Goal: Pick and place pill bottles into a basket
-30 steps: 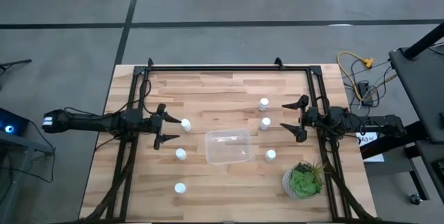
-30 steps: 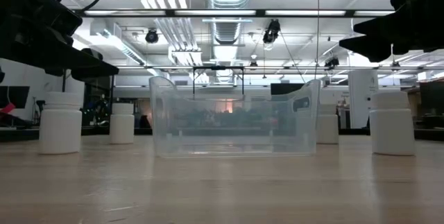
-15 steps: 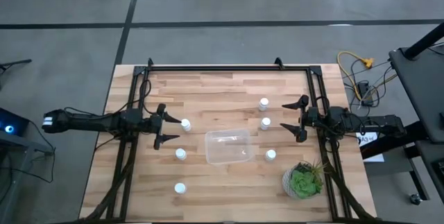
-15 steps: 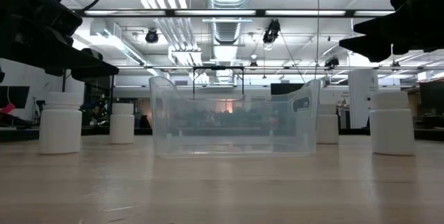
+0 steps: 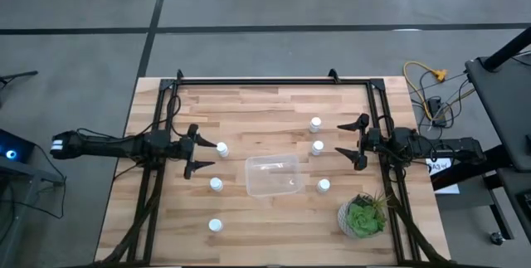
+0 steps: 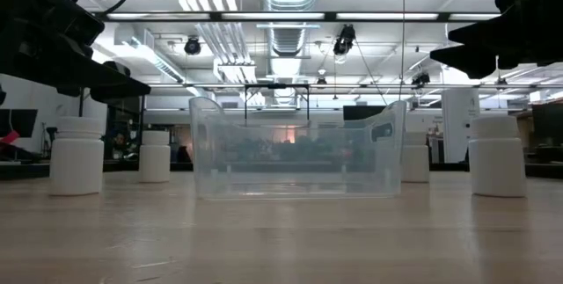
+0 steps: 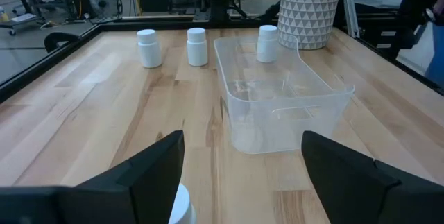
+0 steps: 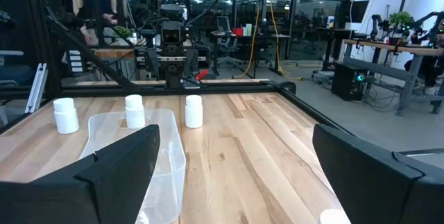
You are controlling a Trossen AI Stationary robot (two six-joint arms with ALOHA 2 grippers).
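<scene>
showing six pill bottles (image 5: 315, 124) from above, both arms' fingers (image 5: 202, 147) spread wide.

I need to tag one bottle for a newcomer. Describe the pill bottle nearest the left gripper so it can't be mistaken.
Start at the clear basket mid-table, then look toward the left gripper. The pill bottle stands upright just ahead of its open fingers. Unlike the other bottles, it sits right at a gripper's fingertips.

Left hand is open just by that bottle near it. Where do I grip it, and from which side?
Grip the bottle around its straight white body below the cap, coming level from the left hand side. It stands upright and apart from the others, so open fingers can straddle it.
</scene>
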